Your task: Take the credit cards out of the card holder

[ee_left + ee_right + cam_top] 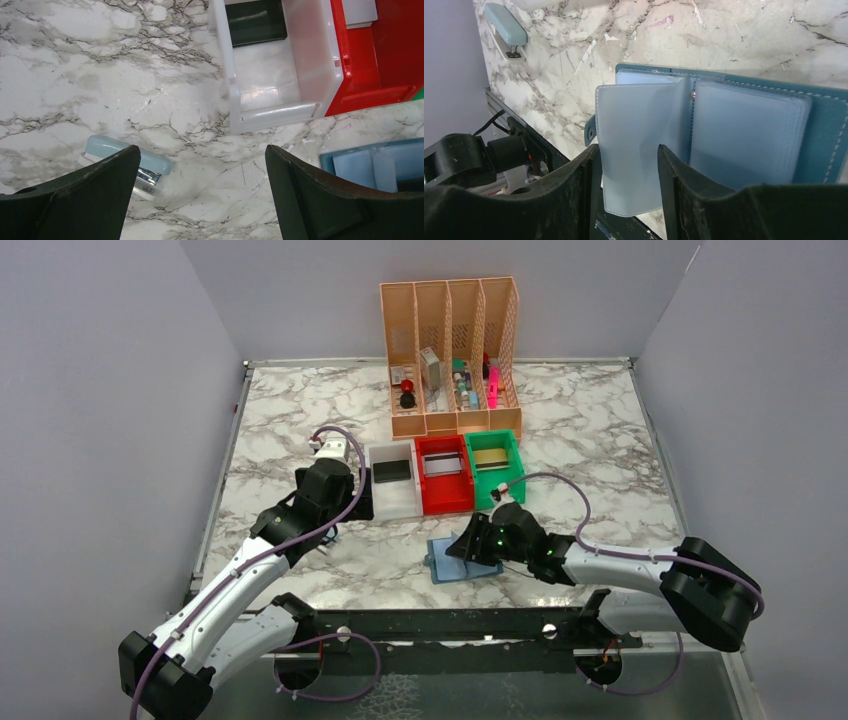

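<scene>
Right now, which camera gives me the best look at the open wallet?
Right wrist: the wallet fills the frame, open, clear pockets fanned, one sleeve between the fingers of the right gripper. The top view shows it small and partly hidden behind the right arm; the left wrist catches only a corner.

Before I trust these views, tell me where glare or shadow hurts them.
Left wrist: glare inside the white bin; left end effector nearly black. Right wrist: card holder sharp, right end effector dark. Top external: evenly lit, sharp.
</scene>
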`<move>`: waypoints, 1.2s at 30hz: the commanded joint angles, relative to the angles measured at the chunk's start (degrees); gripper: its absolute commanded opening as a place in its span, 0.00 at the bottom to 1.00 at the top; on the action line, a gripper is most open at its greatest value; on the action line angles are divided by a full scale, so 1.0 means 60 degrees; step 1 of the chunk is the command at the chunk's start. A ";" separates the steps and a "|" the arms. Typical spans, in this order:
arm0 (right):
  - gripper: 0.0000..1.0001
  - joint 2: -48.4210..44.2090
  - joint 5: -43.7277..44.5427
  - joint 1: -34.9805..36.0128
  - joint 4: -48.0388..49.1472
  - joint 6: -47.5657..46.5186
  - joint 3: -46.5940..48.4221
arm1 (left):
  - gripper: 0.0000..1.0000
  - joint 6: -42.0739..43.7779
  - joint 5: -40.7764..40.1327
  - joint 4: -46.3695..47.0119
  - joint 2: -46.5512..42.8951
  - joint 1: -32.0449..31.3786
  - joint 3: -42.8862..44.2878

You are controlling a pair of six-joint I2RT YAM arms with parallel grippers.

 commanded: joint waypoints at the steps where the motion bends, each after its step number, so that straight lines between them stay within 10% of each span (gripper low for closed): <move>1: 0.46 -0.0325 0.0286 -0.0048 -0.0599 -0.0524 0.0311 | 0.99 0.0035 0.0132 0.0206 -0.0020 0.0050 -0.0074; 6: 0.40 -0.0510 0.0468 -0.0048 -0.0773 -0.0631 0.0296 | 0.99 0.0032 0.0556 0.0246 0.0048 0.0050 0.0012; 15: 0.46 -0.1060 0.1720 -0.0048 -0.1997 -0.0926 0.0480 | 0.87 -0.0883 0.5317 0.2152 0.0170 -0.0193 -0.0112; 36: 0.47 -0.2069 0.3308 -0.0048 -0.4029 -0.1513 0.0410 | 0.68 -0.3525 0.2189 0.3471 0.3885 -0.5588 -0.0125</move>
